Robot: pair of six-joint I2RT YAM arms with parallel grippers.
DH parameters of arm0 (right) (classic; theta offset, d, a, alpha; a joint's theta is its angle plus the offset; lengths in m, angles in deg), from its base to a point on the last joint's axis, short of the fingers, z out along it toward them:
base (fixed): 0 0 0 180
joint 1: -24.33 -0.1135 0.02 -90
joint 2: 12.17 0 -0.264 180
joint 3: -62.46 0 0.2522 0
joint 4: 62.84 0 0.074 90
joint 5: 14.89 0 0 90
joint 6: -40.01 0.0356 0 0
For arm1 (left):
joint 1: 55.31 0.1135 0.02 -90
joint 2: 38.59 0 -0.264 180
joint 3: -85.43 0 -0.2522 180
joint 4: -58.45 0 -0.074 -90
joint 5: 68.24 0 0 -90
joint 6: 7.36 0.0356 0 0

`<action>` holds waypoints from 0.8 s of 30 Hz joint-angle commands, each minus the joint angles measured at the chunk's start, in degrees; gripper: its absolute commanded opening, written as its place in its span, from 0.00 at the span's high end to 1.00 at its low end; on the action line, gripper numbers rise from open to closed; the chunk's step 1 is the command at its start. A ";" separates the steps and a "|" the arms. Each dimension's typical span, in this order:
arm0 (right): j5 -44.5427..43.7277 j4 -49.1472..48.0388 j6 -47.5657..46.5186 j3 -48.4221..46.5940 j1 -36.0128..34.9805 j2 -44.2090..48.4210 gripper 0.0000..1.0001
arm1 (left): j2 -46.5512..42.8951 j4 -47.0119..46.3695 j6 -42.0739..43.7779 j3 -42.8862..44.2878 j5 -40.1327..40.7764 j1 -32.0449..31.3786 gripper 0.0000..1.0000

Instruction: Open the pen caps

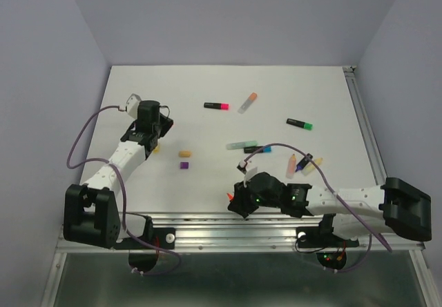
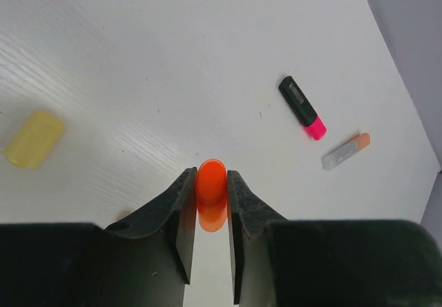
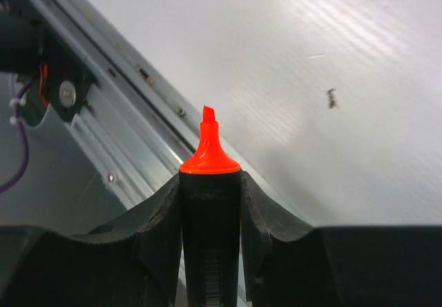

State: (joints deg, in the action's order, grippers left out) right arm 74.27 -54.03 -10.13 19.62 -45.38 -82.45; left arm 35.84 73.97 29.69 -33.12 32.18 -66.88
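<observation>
**A:** what's where on the worktop (image 1: 228,86)?

**B:** right gripper (image 3: 210,183) is right over the front rail (image 1: 207,223), jaws clamped on a black pen barrel (image 3: 210,245), orange tip (image 3: 209,148) bare. left gripper (image 2: 209,183) is well back from the rail, jaws pinching the orange cap (image 2: 210,179).

**A:** other caps?

**B:** yellow cap (image 1: 185,154) and purple cap (image 1: 184,165) lie loose, well off the rail, purple the closer one.

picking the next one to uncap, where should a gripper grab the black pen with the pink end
Take the black barrel near its middle, from straight above, jaws across its narrow width. It lies flat on the table with bare surface along both long sides, and that probably leaves the pink end free to pull.
</observation>
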 commanded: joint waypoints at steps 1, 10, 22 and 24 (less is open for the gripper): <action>-15.66 9.17 4.17 -4.57 2.64 4.19 0.99 | -6.49 3.67 5.57 -1.01 -1.54 -0.56 1.00; -29.56 26.57 10.15 -7.57 20.04 0.06 0.99 | -11.24 13.18 3.65 -11.64 1.18 -0.56 0.98; -35.55 30.61 12.00 -9.94 26.73 -8.02 0.85 | -6.15 14.94 5.13 -13.40 2.24 -0.64 0.68; -35.02 30.44 11.91 -10.12 26.91 -8.64 0.80 | -6.14 14.94 5.31 -13.32 2.42 -0.64 0.63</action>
State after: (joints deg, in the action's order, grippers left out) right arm 42.36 -25.03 0.12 12.84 -19.13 -90.04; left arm 29.92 88.00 33.54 -46.83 32.64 -67.34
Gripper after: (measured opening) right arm 0.382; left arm 0.338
